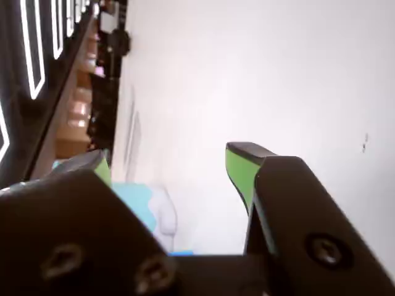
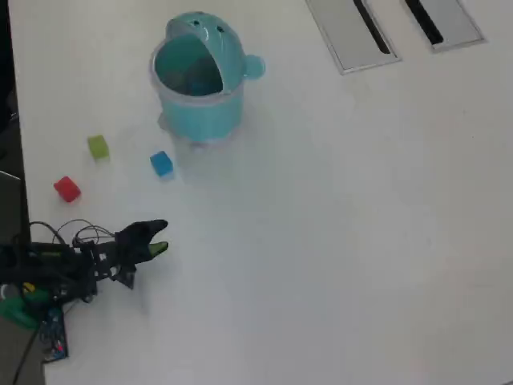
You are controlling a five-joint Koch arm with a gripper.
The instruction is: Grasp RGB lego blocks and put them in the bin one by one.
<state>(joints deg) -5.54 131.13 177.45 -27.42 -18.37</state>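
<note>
Turquoise plastic makes up the bin [image 2: 196,100], which stands upright near the top of the overhead view on a white table [image 2: 345,241], its mouth uncovered and its domed lid [image 2: 210,32] tipped back behind the rim, 2 dark eye dots showing on it. A round knob [image 2: 254,67] juts from the bin's right side in that view.

3 small blocks lie on the table to the lower left of the bin, each apart from the others. The blue block [image 2: 161,164] is nearest the bin, just off its base; the yellow-green block [image 2: 98,146] sits further left; the red block [image 2: 66,188] is further left again and a little lower, closest to the table's edge.

The arm [image 2: 56,265] reaches in from the lower left of the overhead view, a tangle of thin wires along it. Its gripper [image 2: 157,237] — black, with green-faced tips — hangs below the 3 blocks and touches none of them. In the wrist view the gripper [image 1: 166,161] shows its 2 jaws spread well apart with only bare table between them, so it holds nothing. Between the jaws' bases that view also catches a blurred patch of the bin [image 1: 141,206] and a sliver of blue at the bottom edge.

2 flat grey slotted panels [image 2: 353,32] are set into the table at the upper right of the overhead view, well away from everything else.
</note>
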